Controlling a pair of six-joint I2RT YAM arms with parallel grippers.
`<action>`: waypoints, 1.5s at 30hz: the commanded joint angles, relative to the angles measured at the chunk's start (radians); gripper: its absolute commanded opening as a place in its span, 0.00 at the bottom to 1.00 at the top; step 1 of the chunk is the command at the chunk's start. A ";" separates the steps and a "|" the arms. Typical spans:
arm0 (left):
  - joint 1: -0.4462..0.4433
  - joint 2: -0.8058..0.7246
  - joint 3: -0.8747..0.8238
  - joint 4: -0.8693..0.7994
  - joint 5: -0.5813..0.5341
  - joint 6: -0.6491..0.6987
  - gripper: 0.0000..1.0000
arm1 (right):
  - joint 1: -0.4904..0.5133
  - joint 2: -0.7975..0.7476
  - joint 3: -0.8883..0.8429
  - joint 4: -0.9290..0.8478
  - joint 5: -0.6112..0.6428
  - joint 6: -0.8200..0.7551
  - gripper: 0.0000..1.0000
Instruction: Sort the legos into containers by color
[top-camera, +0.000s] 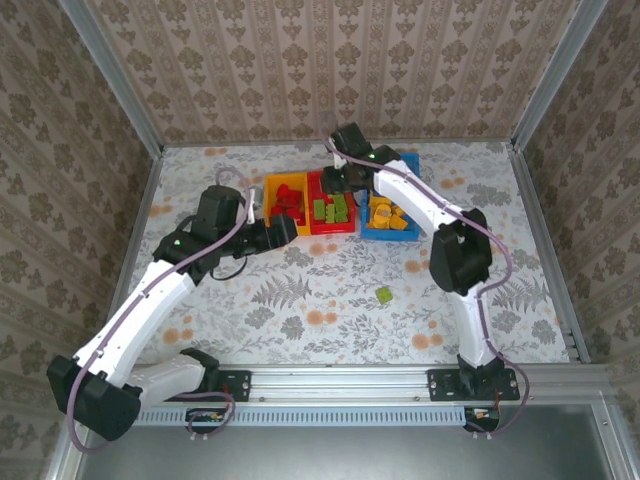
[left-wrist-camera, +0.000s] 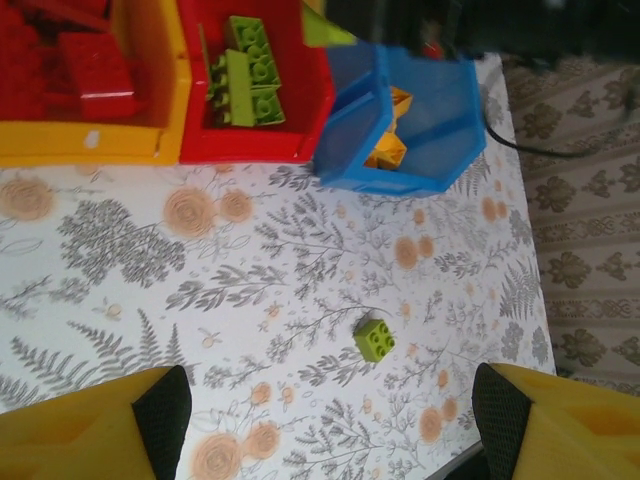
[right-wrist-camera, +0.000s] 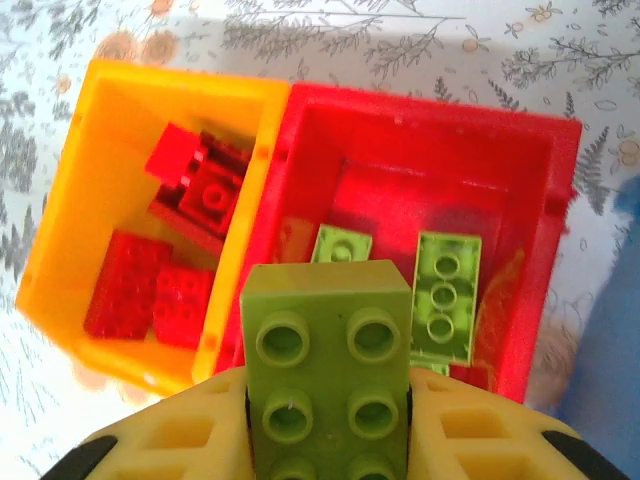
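Lime-green plastic is the colour I am handling at this stage.

Top view: three open rectangular bins are sitting side by side at the far part of the flower-patterned table (top-camera: 300, 300): yellow bin (top-camera: 268, 200), red bin (top-camera: 333, 231), blue bin (top-camera: 390, 237). I am holding the right gripper (top-camera: 335, 180) over the red bin, because the green pieces are collecting there. The left gripper (top-camera: 280, 232) is hovering just in front of the yellow bin. One loose green brick (top-camera: 383, 294) is lying on the table, well apart from the bins.

Left wrist view: the left gripper's yellow fingers (left-wrist-camera: 90, 430) are standing wide apart and gripping nothing. The loose green brick is lying studs-up on the table beyond them. I judge that the right arm is going to collect it next. The bins' walls are showing smooth and glossy.

Right wrist view: the right gripper is clamping the held green brick (right-wrist-camera: 328, 370) by its flat side walls, with the round studs facing the camera. It is hanging over the red bin, ready, in my judgement, for release. Several green bricks (right-wrist-camera: 445, 295) are lying in that bin, and red bricks (right-wrist-camera: 200, 185) are filling the yellow bin.
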 joint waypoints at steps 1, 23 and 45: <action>-0.014 0.017 0.037 0.043 0.009 0.031 0.77 | 0.001 0.135 0.158 -0.124 -0.042 0.087 0.34; -0.091 0.106 0.037 -0.035 0.018 0.213 0.79 | 0.019 -0.264 -0.229 -0.032 0.115 0.071 0.58; -0.333 0.276 -0.045 0.041 -0.027 0.379 0.80 | 0.126 -0.635 -1.128 -0.011 0.080 0.132 0.73</action>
